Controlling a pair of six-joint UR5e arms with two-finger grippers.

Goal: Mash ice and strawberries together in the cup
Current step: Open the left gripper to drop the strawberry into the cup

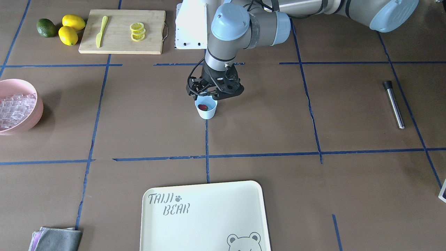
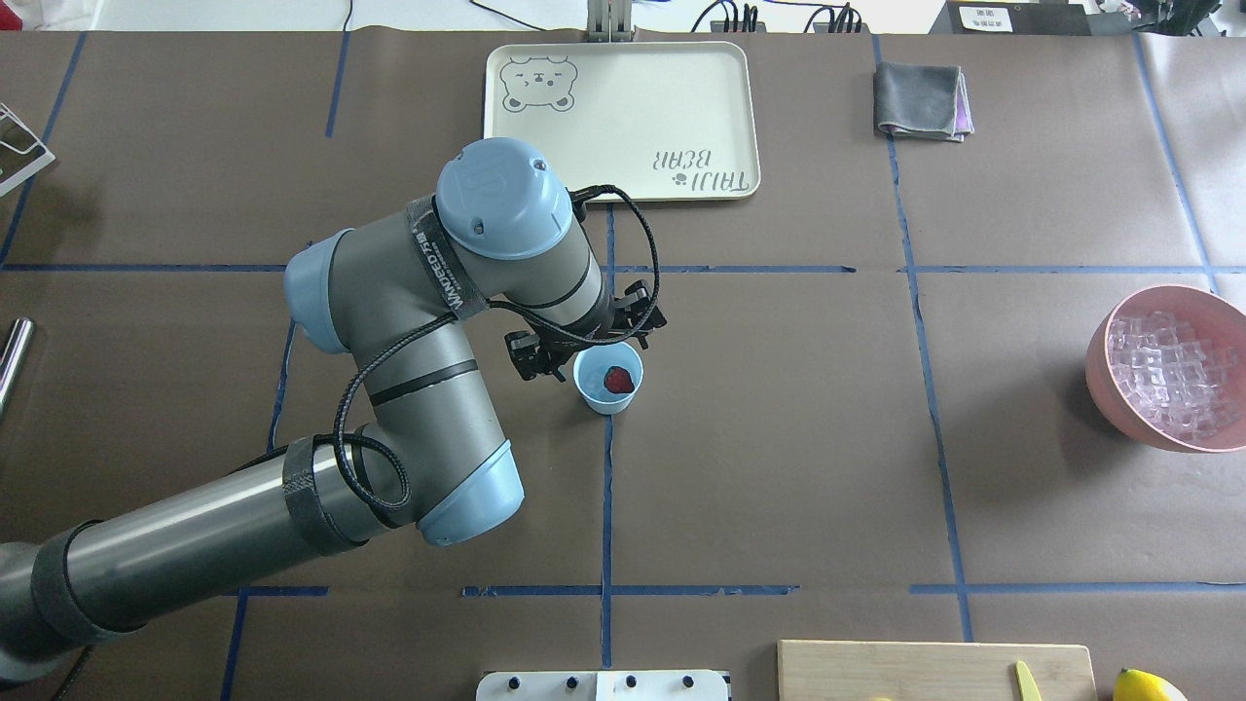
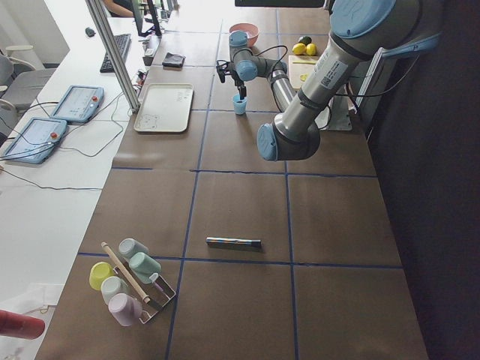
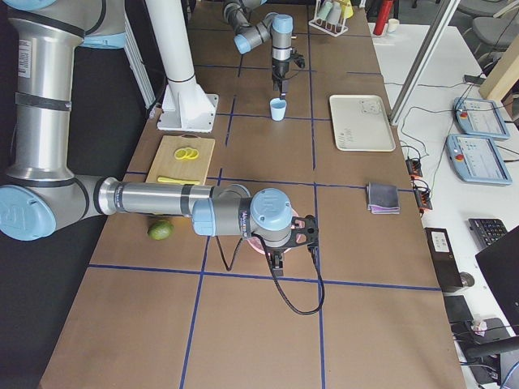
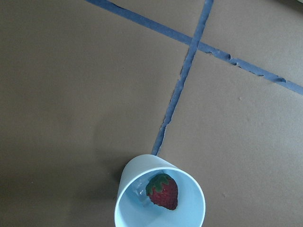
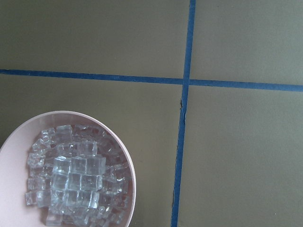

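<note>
We find the left claw (image 1: pixel 210 94) hanging just above the cup (image 1: pixel 207 114), a little toward the robot's side of its rim. Its fingers are spread wide open. The cup stands upright on a blue tape line directly below the claw. Inside it lies the strawberry (image 5: pixel 163 191), and a small glassy bit of ice (image 5: pixel 142 193) sits just beside it on the bottom.

Beyond the claw, on the operators' side, lies a cream tray (image 1: pixel 150 226). Well apart on the claw's left, a metal rod (image 1: pixel 393 104) rests flat on the table.

Far off to the claw's right sits the pink bowl (image 1: pixel 35 118), which holds the pile of ice (image 6: pixel 75 175). The right claw (image 4: pixel 276 259) hangs over that bowl (only the side camera catches it), and we cannot tell whether it is open. Back toward the robot's base on that same side lies a cutting board (image 1: pixel 118 45), which carries lemon slices (image 1: pixel 137 32) and a yellow knife (image 1: pixel 101 31).
</note>
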